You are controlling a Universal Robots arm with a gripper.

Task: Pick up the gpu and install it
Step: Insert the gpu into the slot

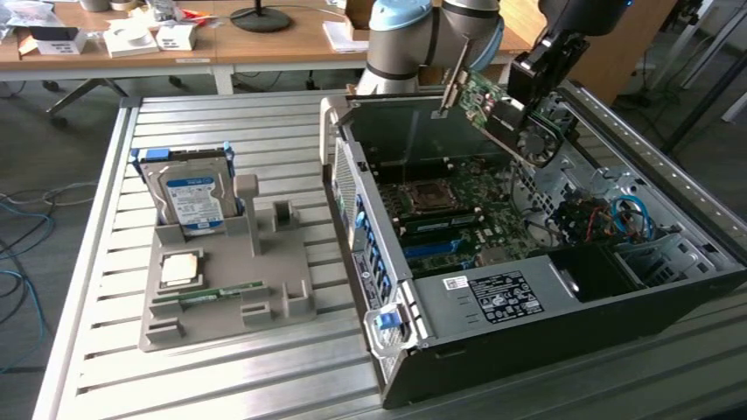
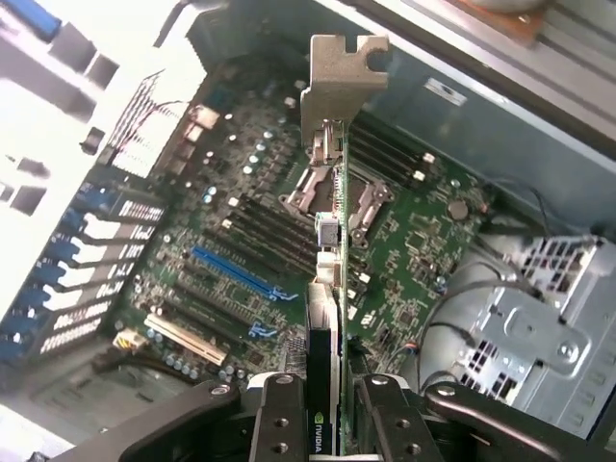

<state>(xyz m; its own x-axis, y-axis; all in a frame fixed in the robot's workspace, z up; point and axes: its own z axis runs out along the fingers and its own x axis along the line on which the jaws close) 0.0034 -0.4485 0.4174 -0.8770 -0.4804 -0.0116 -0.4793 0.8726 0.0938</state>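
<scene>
Claw (image 2: pixel 332 428) fingers (image 2: pixel 279 423) press on both flat sides of the gpu (image 2: pixel 330 318). So the claw is closed on the card and holds it up in the air.

In the exterior view the claw (image 1: pixel 527 109) hangs over the far end of the open computer case (image 1: pixel 583 306). The gpu (image 1: pixel 492 105) is tilted there, above the case, and does not touch the board inside. The silver bracket (image 1: pixel 450 83) on the card's end points toward the exterior view's left. A round black fan (image 1: pixel 540 140) shows at the card's lower end.

In the wrist view the card is seen edge on, with the bracket (image 2: pixel 344 82) at its far end. Under it lies the green motherboard (image 2: pixel 423 231), with a long blue slot (image 2: pixel 236 274) and rows of black slots. The card is not in any slot.

The case lies on its side on the metal worktop (image 1: pixel 233 376), toward the edge at the exterior view's right. Beside it, nearer the worktop's other edge, sits a gray holder (image 1: pixel 275 271). A hard drive (image 1: pixel 192 197) with a blue and white label stands in the holder. A square silver chip (image 1: pixel 181 269) lies flat on it, and a thin green memory stick (image 1: pixel 210 296) lies near its front edge.
</scene>
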